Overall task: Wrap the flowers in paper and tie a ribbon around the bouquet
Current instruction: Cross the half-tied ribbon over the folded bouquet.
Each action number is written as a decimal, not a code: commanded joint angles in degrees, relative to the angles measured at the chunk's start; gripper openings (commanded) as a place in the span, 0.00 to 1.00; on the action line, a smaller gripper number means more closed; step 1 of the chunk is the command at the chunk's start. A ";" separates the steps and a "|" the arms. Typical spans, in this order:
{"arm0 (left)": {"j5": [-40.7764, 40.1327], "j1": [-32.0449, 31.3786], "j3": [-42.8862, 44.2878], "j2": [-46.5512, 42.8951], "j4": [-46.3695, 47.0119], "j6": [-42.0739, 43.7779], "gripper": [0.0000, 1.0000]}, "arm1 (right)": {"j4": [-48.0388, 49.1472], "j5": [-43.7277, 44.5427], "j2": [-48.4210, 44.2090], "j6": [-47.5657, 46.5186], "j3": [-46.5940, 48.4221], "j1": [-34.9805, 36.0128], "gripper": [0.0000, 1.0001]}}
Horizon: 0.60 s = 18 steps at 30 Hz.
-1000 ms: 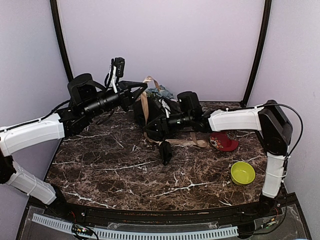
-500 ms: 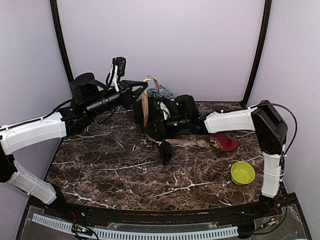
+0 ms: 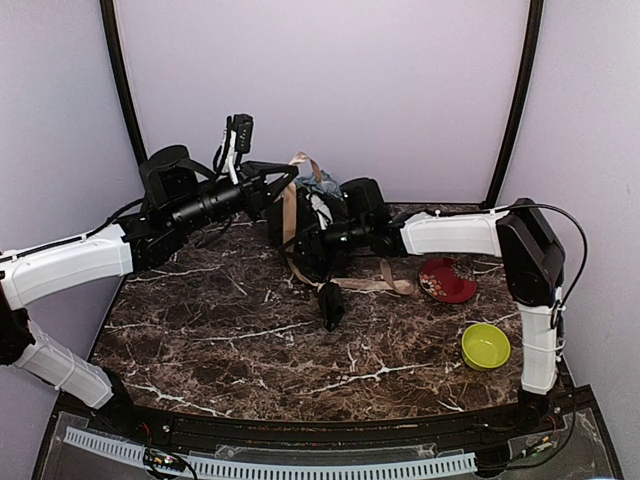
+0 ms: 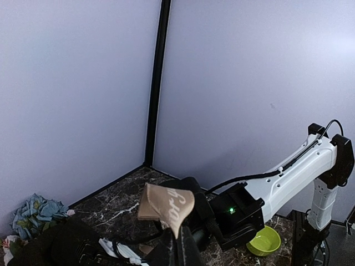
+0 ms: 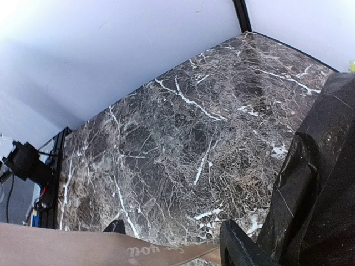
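The ribbon (image 4: 166,204) is light, limp, slick satin that will probably sag and slip, so take it flat across its width, near an end. Your left jaws are closed tight on one end, holding it up above the bouquet (image 3: 322,188), which lies at the middle of the far edge of the desk (image 3: 250,340). Your right jaws stand apart beside the black paper (image 5: 316,166), with the ribbon running between them, unpinched. The thin paper likely creases easily.
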 commanded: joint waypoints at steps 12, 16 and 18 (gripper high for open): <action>-15.00 3.62 0.51 -0.93 -6.27 -4.56 0.00 | -0.77 -4.16 -2.44 -0.64 -3.82 -0.11 0.00; -21.11 11.18 -1.42 3.27 -15.65 -13.11 0.00 | -1.91 -4.51 -5.00 -0.43 -7.21 -0.11 0.00; -22.04 11.62 -3.49 5.76 -17.12 -11.93 0.00 | -1.95 -4.83 -6.26 -0.15 -8.97 -0.15 0.00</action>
